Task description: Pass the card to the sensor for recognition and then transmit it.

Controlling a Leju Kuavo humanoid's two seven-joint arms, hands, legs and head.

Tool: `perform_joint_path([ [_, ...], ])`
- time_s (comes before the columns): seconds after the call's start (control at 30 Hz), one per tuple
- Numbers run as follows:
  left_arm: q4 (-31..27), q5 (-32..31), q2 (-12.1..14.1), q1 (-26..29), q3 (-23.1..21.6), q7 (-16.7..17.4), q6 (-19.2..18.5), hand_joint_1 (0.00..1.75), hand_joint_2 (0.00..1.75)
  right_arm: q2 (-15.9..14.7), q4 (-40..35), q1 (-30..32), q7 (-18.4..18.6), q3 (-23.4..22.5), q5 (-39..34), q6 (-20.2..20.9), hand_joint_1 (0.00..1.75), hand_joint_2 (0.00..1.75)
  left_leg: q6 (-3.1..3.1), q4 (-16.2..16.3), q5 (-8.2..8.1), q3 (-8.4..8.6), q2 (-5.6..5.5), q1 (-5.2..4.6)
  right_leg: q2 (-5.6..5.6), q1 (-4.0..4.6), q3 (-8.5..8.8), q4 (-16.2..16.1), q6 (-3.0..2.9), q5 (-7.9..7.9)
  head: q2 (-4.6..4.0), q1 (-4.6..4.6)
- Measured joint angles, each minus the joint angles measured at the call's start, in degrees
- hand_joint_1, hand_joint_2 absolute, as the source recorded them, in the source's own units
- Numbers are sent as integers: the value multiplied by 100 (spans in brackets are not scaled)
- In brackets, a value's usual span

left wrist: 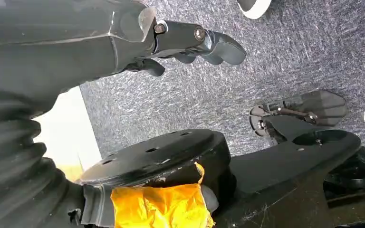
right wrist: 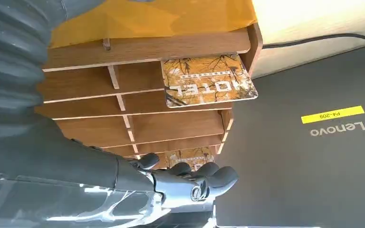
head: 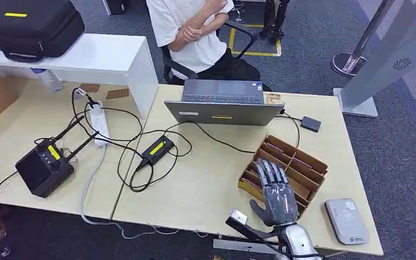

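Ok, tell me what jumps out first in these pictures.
The right hand hovers open over the wooden rack at the desk's right front, with a hotel card lying in one slot. A grey reader sits just right of the rack. Behind, a laptop stands mid-desk and a person sits with arms folded.

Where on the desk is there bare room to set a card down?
Bare tabletop lies between the black adapter and the wooden card rack, in front of the laptop. Crowded: the left, with power strip and cables.
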Motion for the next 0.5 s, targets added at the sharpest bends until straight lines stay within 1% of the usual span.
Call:
perform_joint_path([
  [0.43,0,0,0,0,-2,2,0,0,175,0,11,-11,2,4,-4,0,0,175,0,0,0,0,0,0,0,0,0,0,0,0,0,0],
  [0.5,0,0,0,0,-2,2,-2,0,175,0,26,-21,48,22,-18,0,0,175,0,0,0,0,0,0,0,0,0,0,0,0,0,0],
])
